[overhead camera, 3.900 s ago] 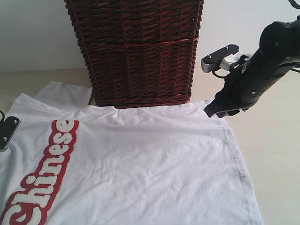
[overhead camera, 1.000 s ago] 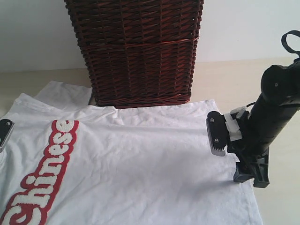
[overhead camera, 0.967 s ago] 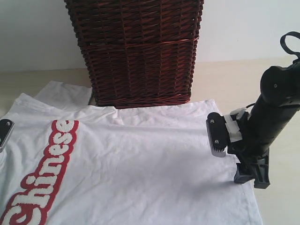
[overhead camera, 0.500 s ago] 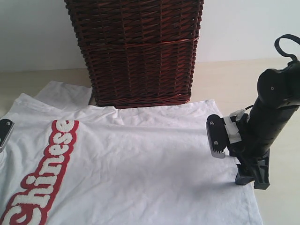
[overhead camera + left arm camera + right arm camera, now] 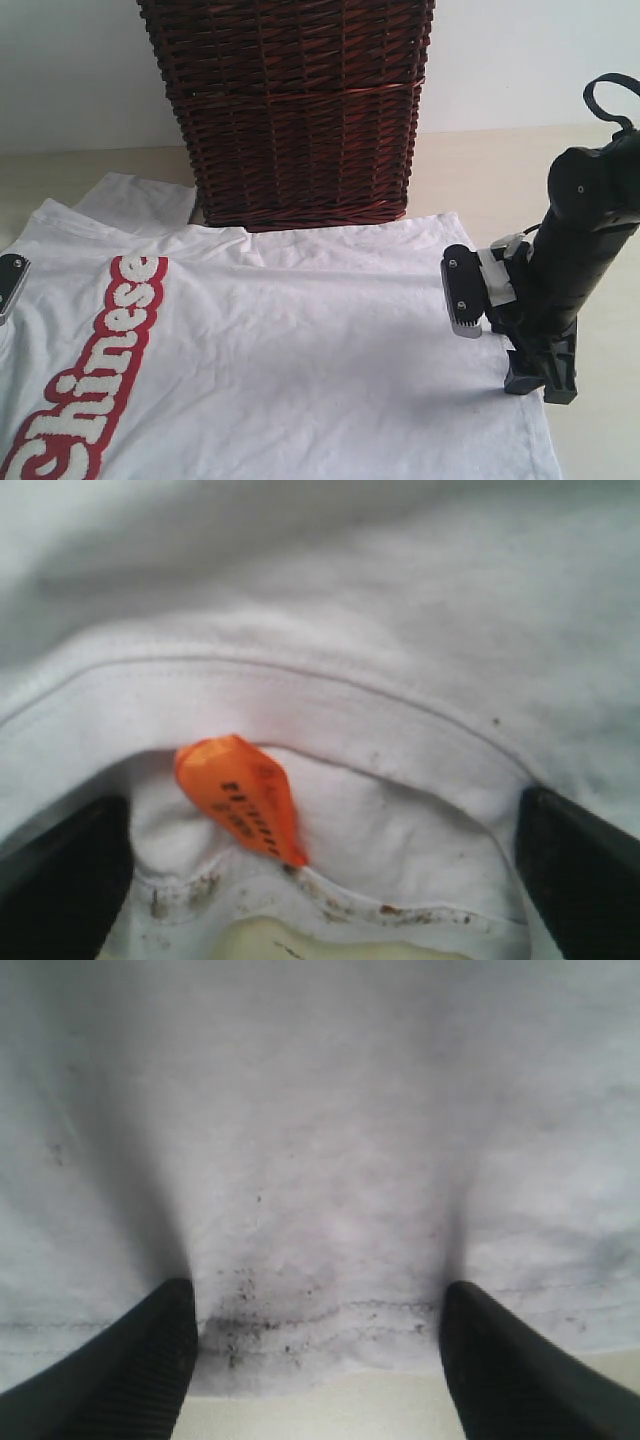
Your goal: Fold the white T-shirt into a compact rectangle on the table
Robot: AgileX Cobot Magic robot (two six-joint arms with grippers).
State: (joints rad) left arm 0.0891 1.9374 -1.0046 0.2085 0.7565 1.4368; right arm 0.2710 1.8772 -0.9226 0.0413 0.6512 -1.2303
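shirt: the white t-shirt (image 5: 300,350) lies flat and spread out on the table (image 5: 500,170), front side up, with the red letters (image 5: 105,345) on my left. its far edge lies right at the foot of the brown wicker basket (image 5: 290,110).
left gripper: my left gripper (image 5: 320,880) is spread wide. it hangs right over the collar (image 5: 300,695), one finger on each side, with the orange neck tag (image 5: 238,805) between them. it pinches nothing.
right gripper: my right gripper (image 5: 320,1360) is spread wide too. it is low at the bottom hem (image 5: 330,1312), with the stitched edge between its fingers. i cannot tell if the tips touch the cloth. it holds nothing.
step: i think this is the very start of the first fold. no fold shows yet. both grippers are lined up to grab, one at the neck end and one at the hem end.
next move: i think i need to push each gripper down so one finger slips under the edge, then squeeze. the cloth is thin and soft, so i must catch the edge and not just poke the top.
watch out: the basket is close behind the shirt. if i lift and swing the cloth that way, it may bump the basket.
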